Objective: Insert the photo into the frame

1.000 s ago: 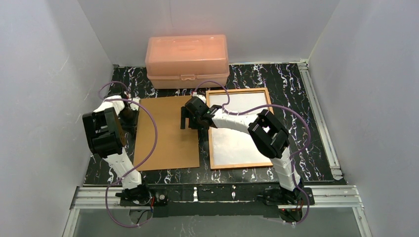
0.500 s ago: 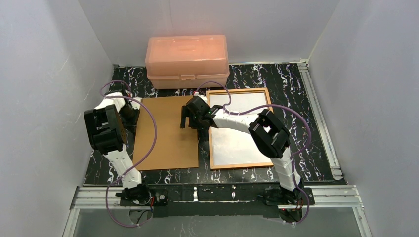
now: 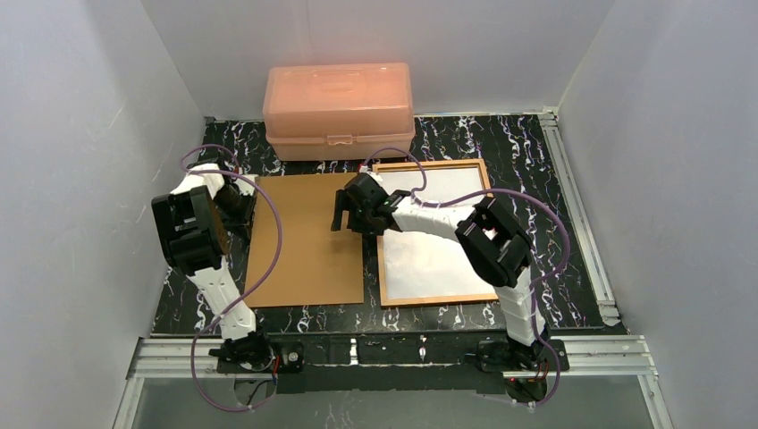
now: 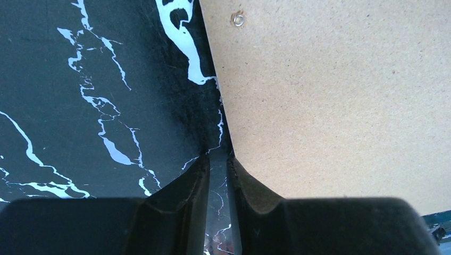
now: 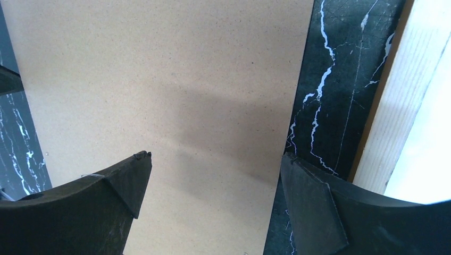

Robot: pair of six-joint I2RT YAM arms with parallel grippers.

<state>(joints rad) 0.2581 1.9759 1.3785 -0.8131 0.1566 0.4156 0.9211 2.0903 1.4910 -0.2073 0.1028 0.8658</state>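
Observation:
The frame (image 3: 484, 232), with its thin orange-brown border, lies flat at right centre. A white sheet (image 3: 429, 250) fills it, apparently the photo with its plain back up; no printed side shows. In the right wrist view the frame's pale wooden edge (image 5: 396, 106) borders that white sheet (image 5: 431, 138). My right gripper (image 3: 349, 219) hovers open and empty over the right edge of the brown backing board (image 3: 304, 239), one finger on each side of that edge (image 5: 215, 155). My left gripper (image 3: 241, 206) sits low at the board's left edge, jaws barely open with only marble between them (image 4: 218, 156).
A pink translucent plastic box (image 3: 338, 109) stands at the back, close to the top edges of the board and the frame. The board (image 4: 330, 95) carries a small metal eyelet (image 4: 238, 20). A narrow strip of black marble tabletop (image 5: 330, 95) separates board and frame. White walls enclose three sides.
The backing board has slid slightly to the right. Both grippers moved a little the same way, the left one staying against the board's left edge.

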